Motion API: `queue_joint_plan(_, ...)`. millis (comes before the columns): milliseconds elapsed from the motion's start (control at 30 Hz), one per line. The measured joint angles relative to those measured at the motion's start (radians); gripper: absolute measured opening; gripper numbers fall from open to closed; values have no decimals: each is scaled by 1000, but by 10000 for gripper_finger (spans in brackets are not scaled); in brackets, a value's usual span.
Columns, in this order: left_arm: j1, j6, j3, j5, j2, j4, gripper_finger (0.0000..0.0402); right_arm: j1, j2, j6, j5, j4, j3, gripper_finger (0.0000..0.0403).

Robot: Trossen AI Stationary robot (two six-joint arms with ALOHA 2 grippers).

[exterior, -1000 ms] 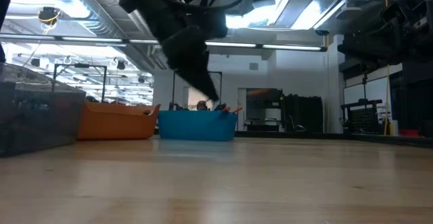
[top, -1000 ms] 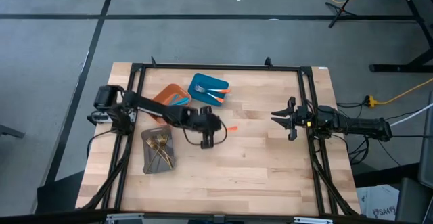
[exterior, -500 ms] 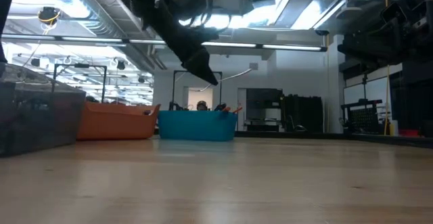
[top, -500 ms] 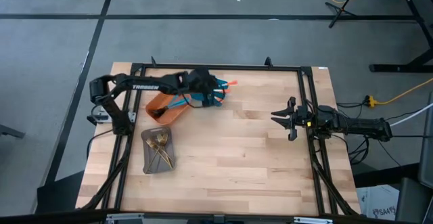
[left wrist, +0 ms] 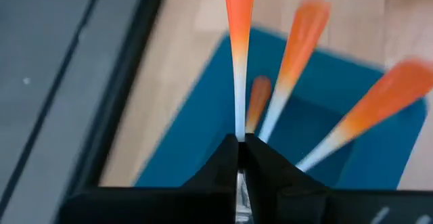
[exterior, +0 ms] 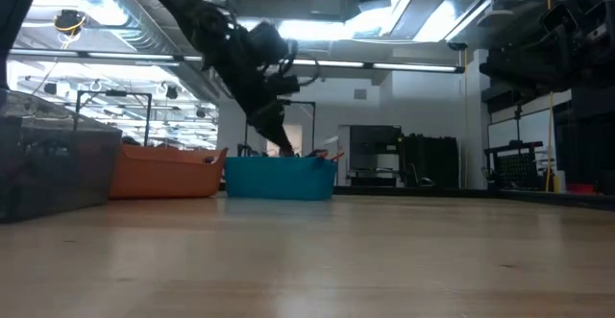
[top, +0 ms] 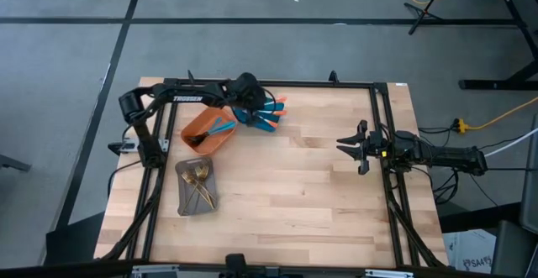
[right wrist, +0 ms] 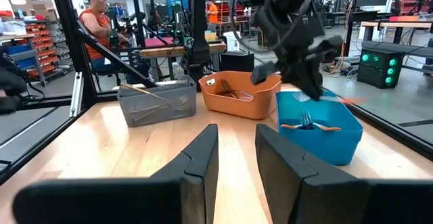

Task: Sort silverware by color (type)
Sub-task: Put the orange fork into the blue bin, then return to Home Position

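My left gripper hangs over the blue tray at the table's far left and is shut on an orange-handled piece of silverware. Its head shows past the fingers, on the side away from the handle. More orange-handled pieces lie in the blue tray. Blue-handled pieces lie in the orange tray, and gold ones in the grey tray. My right gripper waits at the table's right side, open and holding nothing. My left gripper pinches the piece's pale metal neck, just below the orange handle, between its two fingertips. The fingers slant down from the table's left, and the handle sticks straight out past them. The piece is lifted clear above the blue tray.
The three trays stand close together at the far left, which shows in the low view as the orange tray beside the blue tray. Bare wood fills the middle and near part of the table. A black frame rail runs along the far edge. A person sits beyond the table.
My left gripper has swung from the table's middle toward the far edge, staying shut on the orange-handled piece. It first rose, then came down over the blue tray. The piece's handle now points out over that tray.
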Motion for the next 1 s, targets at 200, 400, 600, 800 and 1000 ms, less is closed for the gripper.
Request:
queue_joint_plan(200,1,0,0,-2,68,-28,7,0,0,0,-7,0,0,92)
queue_joint_plan(400,0,0,0,-12,86,-26,8,0,0,0,-7,0,0,92)
queue_joint_plan(600,-1,0,0,-88,86,-26,25,0,0,0,-7,-1,0,92)
queue_joint_plan(800,-1,0,0,-92,86,-26,44,0,0,0,-7,0,0,92)
queue_joint_plan(1000,-1,-2,0,-91,86,-25,56,0,0,0,-7,-1,0,92)
